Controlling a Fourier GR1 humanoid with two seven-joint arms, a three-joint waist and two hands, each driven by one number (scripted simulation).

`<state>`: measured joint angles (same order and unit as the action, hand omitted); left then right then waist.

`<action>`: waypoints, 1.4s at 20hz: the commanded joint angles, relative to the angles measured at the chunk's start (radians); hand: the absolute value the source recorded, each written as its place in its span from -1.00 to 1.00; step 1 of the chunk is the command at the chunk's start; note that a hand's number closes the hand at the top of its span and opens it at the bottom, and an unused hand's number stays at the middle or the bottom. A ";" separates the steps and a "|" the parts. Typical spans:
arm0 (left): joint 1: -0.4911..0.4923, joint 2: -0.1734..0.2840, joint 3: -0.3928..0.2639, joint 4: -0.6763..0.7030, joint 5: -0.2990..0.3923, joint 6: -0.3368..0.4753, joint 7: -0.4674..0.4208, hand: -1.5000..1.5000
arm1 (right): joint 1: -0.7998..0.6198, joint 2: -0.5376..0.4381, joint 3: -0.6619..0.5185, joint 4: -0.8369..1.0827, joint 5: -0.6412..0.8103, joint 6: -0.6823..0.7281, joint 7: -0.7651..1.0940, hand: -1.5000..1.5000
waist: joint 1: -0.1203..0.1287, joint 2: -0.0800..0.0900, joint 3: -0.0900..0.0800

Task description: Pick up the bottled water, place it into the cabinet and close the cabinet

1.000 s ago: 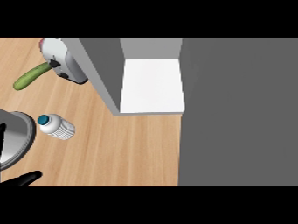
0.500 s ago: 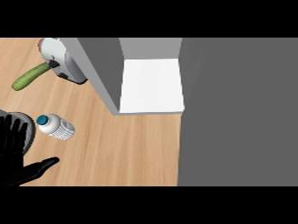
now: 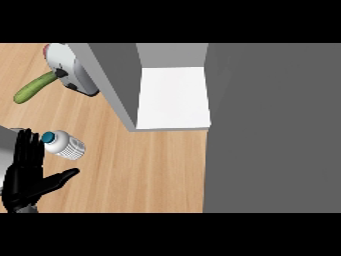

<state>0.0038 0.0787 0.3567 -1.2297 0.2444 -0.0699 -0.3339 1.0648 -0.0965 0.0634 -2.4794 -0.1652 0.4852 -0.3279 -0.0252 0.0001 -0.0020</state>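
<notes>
Risen toward the bottled water, the left robot hand lies spread; fingertips just beside its cap.

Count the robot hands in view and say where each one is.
1. A black hand, open, at the lower left, beside the bottled water. The other hand is out of view.

Bright, even light throughout; no glare, faint soft shadows, edges undistorted.

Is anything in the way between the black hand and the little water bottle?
Nothing visible is. The open black hand is right beside the small white water bottle with the blue cap, its fingers next to the cap. From the bottle to the open grey cabinet with the white shelf, only bare wooden counter shows.
</notes>
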 commanded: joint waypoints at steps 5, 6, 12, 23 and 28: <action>-0.152 0.083 0.081 0.382 -0.008 -0.045 -0.203 -1.00 | 0.040 -0.009 -0.039 -0.123 -0.054 0.018 0.009 -1.00 | -0.001 0.005 -0.001; -0.139 0.039 0.060 0.350 -0.014 -0.022 -0.208 -1.00 | 0.103 -0.034 -0.066 -0.214 -0.118 0.023 0.044 -1.00 | -0.001 0.004 -0.001; -0.251 0.087 0.087 0.528 -0.033 0.007 -0.293 -1.00 | 0.109 0.010 -0.042 -0.157 -0.048 0.040 -0.029 -1.00 | 0.000 0.003 0.000; -0.319 0.134 0.144 0.783 0.057 -0.275 -0.421 -1.00 | 0.115 -0.003 -0.118 -0.104 -0.055 0.077 -0.103 -1.00 | 0.001 0.002 -0.001; -0.367 0.105 0.139 0.859 0.044 -0.273 -0.506 1.00 | 0.066 -0.012 -0.140 -0.070 -0.069 0.077 -0.088 -1.00 | 0.002 0.006 -0.001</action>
<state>-0.3548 0.2094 0.4985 -0.4258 0.2939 -0.3234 -0.7608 1.1418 -0.1018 -0.0435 -2.4733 -0.1536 0.5600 -0.4550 -0.0253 0.0051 -0.0030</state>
